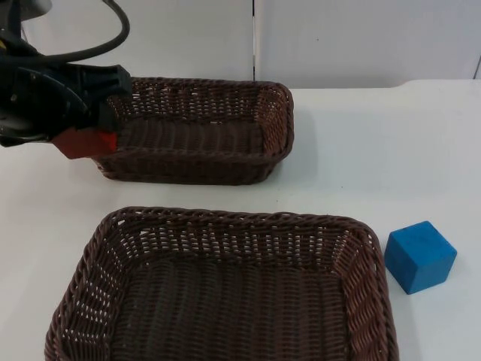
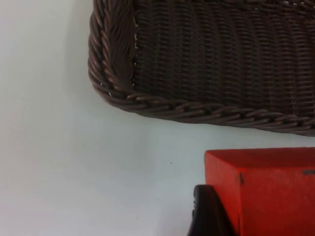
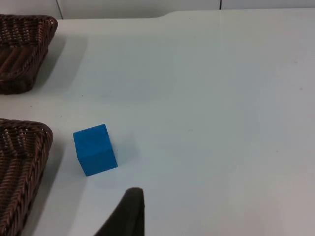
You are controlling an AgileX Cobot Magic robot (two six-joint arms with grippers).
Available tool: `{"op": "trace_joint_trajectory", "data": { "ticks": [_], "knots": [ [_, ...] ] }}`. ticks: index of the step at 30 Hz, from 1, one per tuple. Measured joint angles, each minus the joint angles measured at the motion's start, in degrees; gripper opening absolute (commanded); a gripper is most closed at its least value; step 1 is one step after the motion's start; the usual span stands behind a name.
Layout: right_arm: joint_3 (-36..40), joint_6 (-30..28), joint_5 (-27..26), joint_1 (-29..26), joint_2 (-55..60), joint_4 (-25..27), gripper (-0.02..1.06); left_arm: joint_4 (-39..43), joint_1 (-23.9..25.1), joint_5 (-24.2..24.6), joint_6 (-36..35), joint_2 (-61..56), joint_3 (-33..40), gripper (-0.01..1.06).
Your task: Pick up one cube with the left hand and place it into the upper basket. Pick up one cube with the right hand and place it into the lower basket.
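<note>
My left gripper [image 1: 83,129] is shut on a red cube [image 1: 89,143] and holds it in the air just outside the left end of the upper basket [image 1: 203,84]. In the left wrist view the red cube [image 2: 268,189] hangs over bare table, short of the upper basket's woven rim [image 2: 197,112]. A blue cube [image 1: 419,256] rests on the table right of the lower basket [image 1: 225,218]. My right gripper [image 3: 125,216] hovers above the table a little way from the blue cube [image 3: 95,149], holding nothing that I can see.
Both dark brown wicker baskets hold nothing. In the right wrist view the lower basket's corner [image 3: 22,157] lies beside the blue cube and the upper basket [image 3: 24,49] farther off. The grey partition wall [image 1: 338,37] ends the table behind the upper basket.
</note>
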Motion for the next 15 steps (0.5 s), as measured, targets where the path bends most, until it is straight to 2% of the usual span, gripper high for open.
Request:
{"op": "trace_joint_trajectory", "data": {
  "ticks": [7,15],
  "knots": [
    [0.0,0.0,0.0,0.0,0.0,0.0,1.04,0.57,0.0,0.78,0.56,0.0,-2.4,0.0],
    [0.0,0.13,0.0,0.0,0.0,0.0,1.04,0.57,0.0,4.33,3.34,4.31,-12.14,0.0]
  ]
}}
